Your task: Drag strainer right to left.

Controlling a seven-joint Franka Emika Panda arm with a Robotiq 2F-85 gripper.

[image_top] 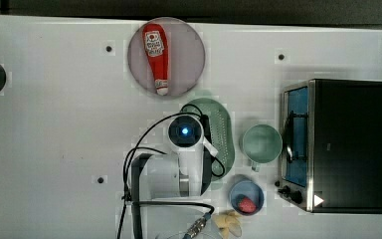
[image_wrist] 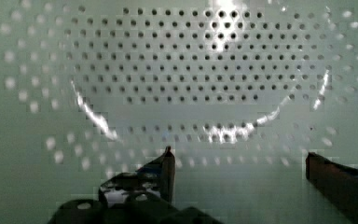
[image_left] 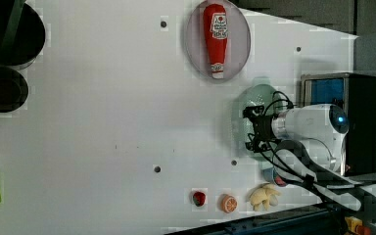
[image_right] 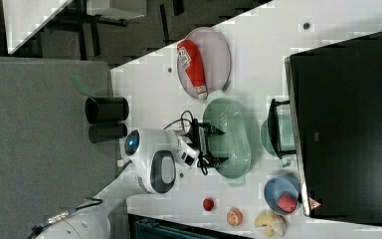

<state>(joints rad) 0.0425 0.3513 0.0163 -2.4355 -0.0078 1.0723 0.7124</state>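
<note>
The strainer (image_top: 223, 130) is a pale mint-green oval basin with a grid of small holes, lying mid-table just below the plate in the top view. It also appears in the left view as the strainer (image_left: 254, 97) and in the right view as the strainer (image_right: 235, 135). My gripper (image_right: 218, 145) hangs over its left side, pointing down into the basin. In the wrist view the gripper (image_wrist: 239, 156) is open, its two dark fingers wide apart with nothing between them, close above the perforated floor of the strainer (image_wrist: 191, 70). Whether the tips touch the floor I cannot tell.
A grey-pink plate (image_top: 189, 55) holds a red ketchup bottle (image_top: 156, 55). A green mug (image_top: 262, 143) stands between the strainer and a black toaster oven (image_top: 343, 144). A blue bowl (image_top: 246, 196) sits near the front. Open white table spreads across the top view's left.
</note>
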